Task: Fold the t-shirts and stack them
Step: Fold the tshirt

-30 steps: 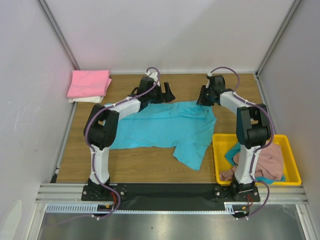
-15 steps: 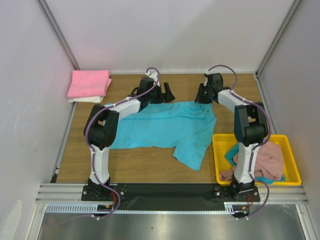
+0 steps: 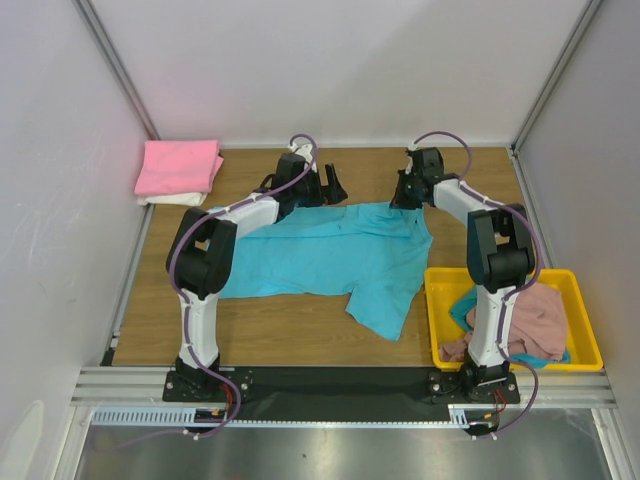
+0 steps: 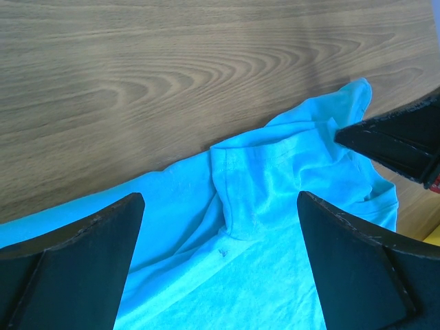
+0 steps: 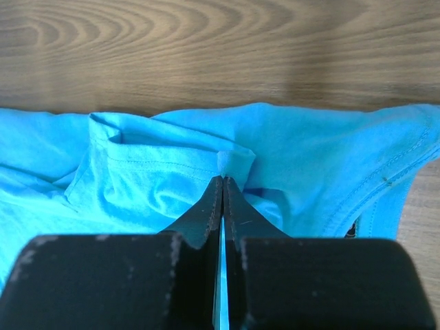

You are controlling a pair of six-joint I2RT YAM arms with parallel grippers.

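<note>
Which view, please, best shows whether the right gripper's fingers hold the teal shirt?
Right wrist view: the right gripper is shut, pinching a fold of the teal shirt. Top external shows it tiny; left wrist shows only a dark tip.

There is nothing to read here: no words, no numbers, no labels and no signs on anything.
</note>
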